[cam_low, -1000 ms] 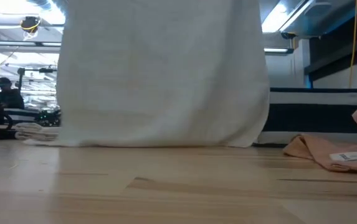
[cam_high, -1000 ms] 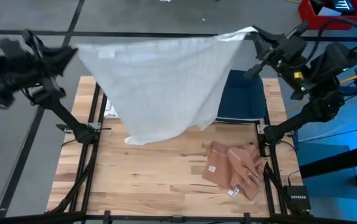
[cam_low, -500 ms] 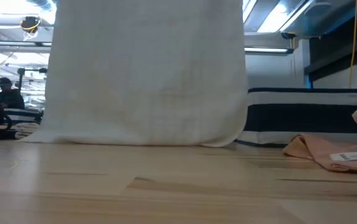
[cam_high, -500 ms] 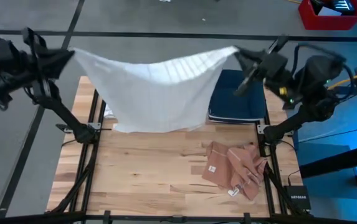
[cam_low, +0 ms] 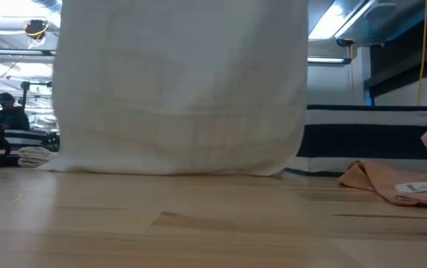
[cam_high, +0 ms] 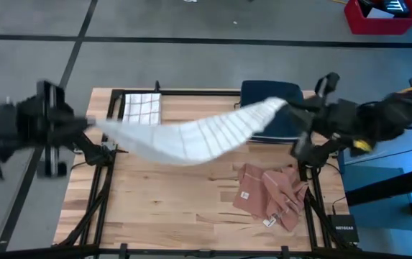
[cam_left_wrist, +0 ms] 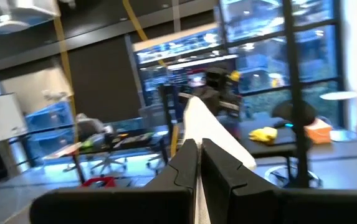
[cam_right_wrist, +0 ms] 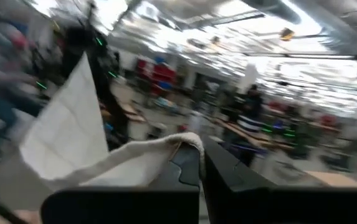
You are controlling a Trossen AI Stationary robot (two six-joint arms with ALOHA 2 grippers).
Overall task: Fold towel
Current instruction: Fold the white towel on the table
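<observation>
Your left hand (cam_high: 83,124) is clamped shut on one top corner of the white towel (cam_high: 191,133), and your right hand (cam_high: 292,108) is closed on the opposite corner, so the cloth hangs stretched between them as a sagging band over the wooden surface (cam_high: 191,208). Holding both corners apart keeps the top edge taut and lets the rest drape straight down; in the low view the towel's bottom hem (cam_low: 176,167) rests on or just above the boards. Below your right hand lies a crumpled tan cloth (cam_high: 274,194), and behind it a dark blue and white striped bin; a checked cloth (cam_high: 142,108) sits just beyond your left hand. You appear set to lay the towel flat for folding.
</observation>
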